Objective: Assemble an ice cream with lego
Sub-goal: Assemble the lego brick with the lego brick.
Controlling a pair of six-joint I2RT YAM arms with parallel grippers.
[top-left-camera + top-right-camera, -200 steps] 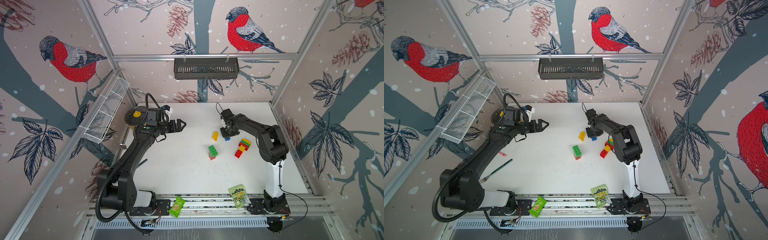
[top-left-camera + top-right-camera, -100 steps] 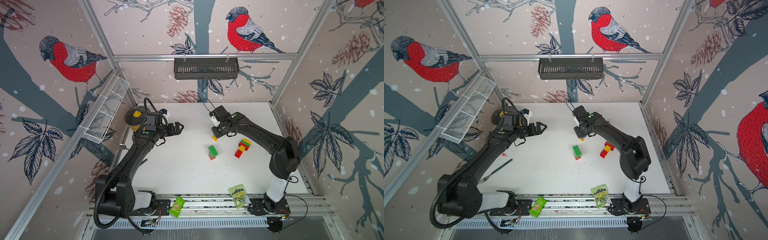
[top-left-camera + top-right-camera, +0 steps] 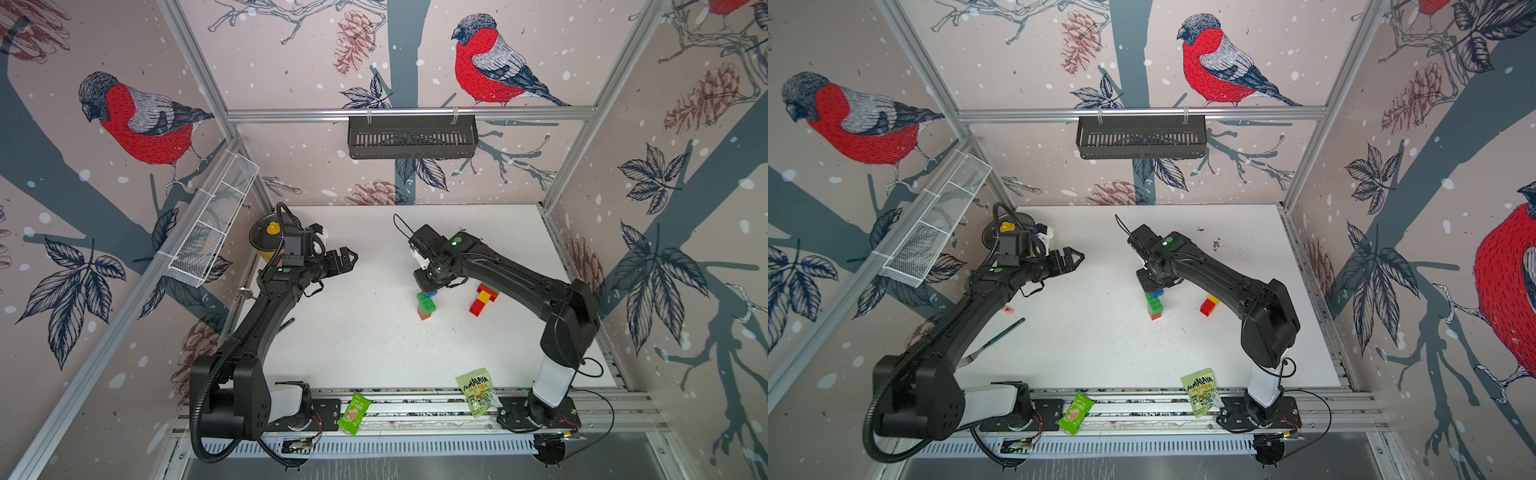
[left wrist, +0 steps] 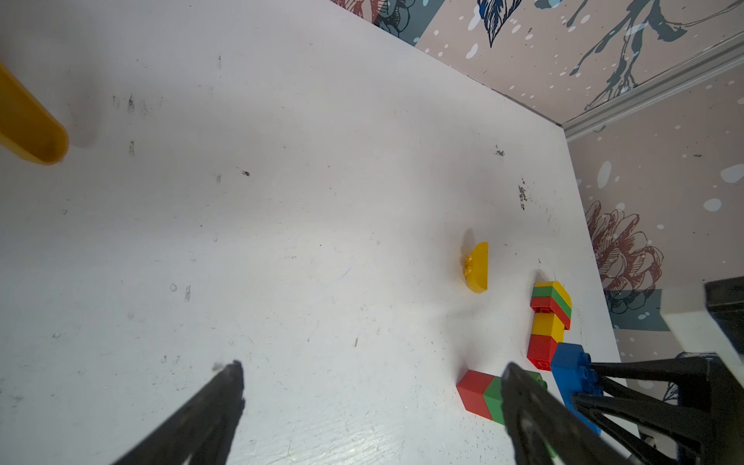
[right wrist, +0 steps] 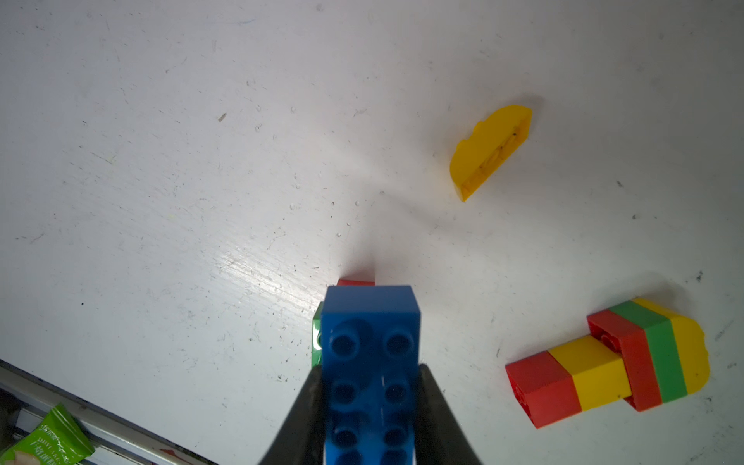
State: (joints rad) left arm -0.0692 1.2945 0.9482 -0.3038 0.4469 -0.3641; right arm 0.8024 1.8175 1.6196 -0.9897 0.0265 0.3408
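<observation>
Lego blue brick (image 5: 370, 354), picked off the worktop (image 3: 353, 340) a second ago, now clamped in the right end effector (image 3: 428, 286) right over the green-red stack (image 3: 425, 305) mid-frame, ready for pressing on; left end effector (image 3: 347, 261) wide open, idle.

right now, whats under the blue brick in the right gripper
The green brick on a red brick stands beneath the blue brick. The right wrist view shows only their edges; the rest is covered, and contact is unclear.

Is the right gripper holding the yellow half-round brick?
No, the right gripper is shut on a blue brick; the yellow half-round brick lies alone on the table.
</observation>
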